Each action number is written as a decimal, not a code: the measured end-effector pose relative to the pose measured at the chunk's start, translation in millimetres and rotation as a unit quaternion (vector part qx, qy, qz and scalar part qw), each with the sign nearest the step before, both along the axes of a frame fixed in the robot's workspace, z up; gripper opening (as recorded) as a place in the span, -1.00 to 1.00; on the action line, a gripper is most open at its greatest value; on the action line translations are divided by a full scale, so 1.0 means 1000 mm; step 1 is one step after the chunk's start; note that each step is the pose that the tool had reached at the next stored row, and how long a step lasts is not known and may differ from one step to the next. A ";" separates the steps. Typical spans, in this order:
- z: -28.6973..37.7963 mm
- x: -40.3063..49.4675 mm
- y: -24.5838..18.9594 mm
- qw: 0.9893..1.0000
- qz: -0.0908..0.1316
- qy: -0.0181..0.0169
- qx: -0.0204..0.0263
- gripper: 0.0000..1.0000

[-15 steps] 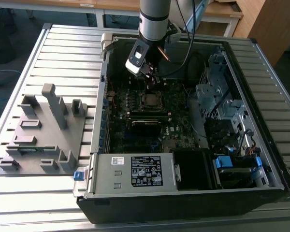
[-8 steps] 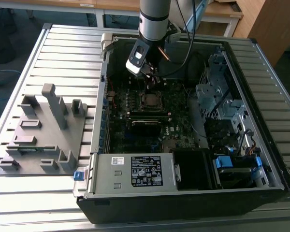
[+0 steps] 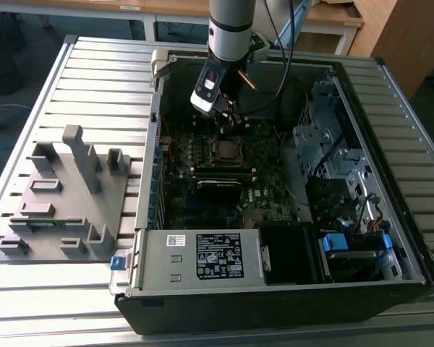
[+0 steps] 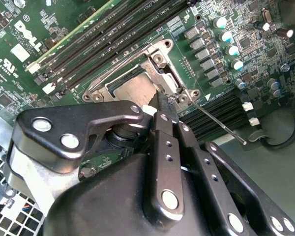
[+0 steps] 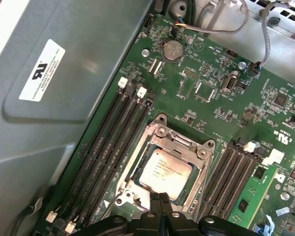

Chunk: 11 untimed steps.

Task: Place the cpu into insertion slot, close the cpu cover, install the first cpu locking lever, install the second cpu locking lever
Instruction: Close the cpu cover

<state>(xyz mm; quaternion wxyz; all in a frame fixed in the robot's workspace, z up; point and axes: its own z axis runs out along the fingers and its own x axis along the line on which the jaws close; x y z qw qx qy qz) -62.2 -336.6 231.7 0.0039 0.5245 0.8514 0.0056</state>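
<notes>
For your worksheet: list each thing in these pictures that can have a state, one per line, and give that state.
cpu: seated in the insertion slot.
cpu cover: closed down over the cpu.
locking lever: sticking out from the socket's corner, apparently not latched.
gripper: shut, tips at the cover's edge.
computer case: open, circuit board exposed.

Insertion slot [image 4: 137,88] pt. behind fingers [image 4: 163,118].

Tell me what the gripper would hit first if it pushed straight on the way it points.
Probably the near rim of the cpu cover, just ahead of the gripper; the cpu lies beyond it. Depth is unclear.
</notes>
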 end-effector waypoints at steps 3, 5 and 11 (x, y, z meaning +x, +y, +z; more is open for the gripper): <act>0.0000 0.0000 0.0000 1.000 0.000 0.000 0.000 -0.80; 0.0000 0.0000 0.0000 1.000 0.001 0.000 0.000 -0.80; -0.0001 0.0000 0.0000 1.000 0.028 0.000 0.000 -0.80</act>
